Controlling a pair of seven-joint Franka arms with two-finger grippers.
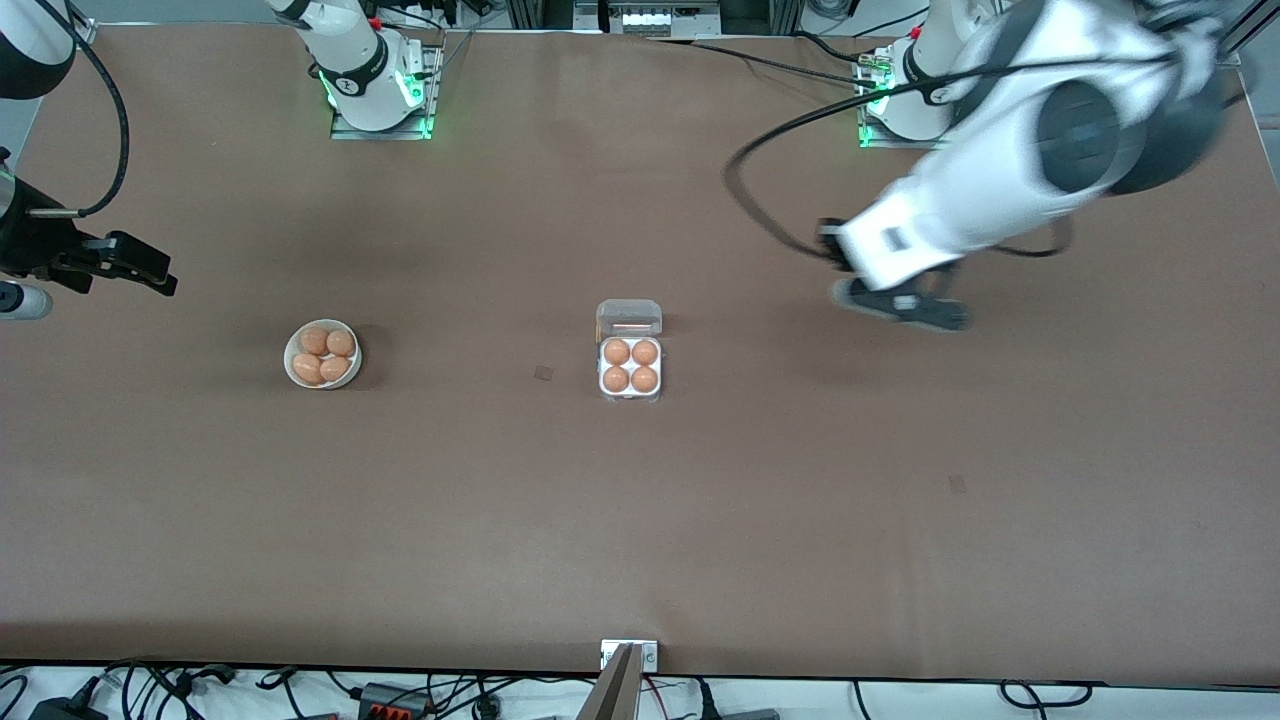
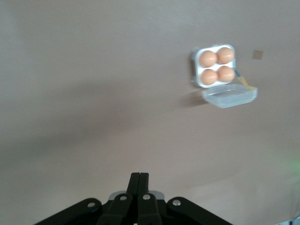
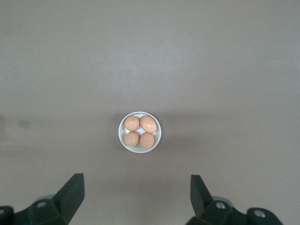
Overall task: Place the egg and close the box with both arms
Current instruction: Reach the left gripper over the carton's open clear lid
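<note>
The box lies at the table's middle with its clear lid open and a brown egg in each cell. It also shows in the left wrist view, with its lid folded back. My left gripper is shut and empty in the air over bare table toward the left arm's end, apart from the box; its tips touch. My right gripper hangs open and empty at the right arm's end, over table beside a round white bowl holding several eggs. The right gripper and the bowl show in the right wrist view.
Small dark marks lie on the brown table near the box and toward the left arm's end. A metal mount sits at the table's near edge. Black cables loop from the left arm.
</note>
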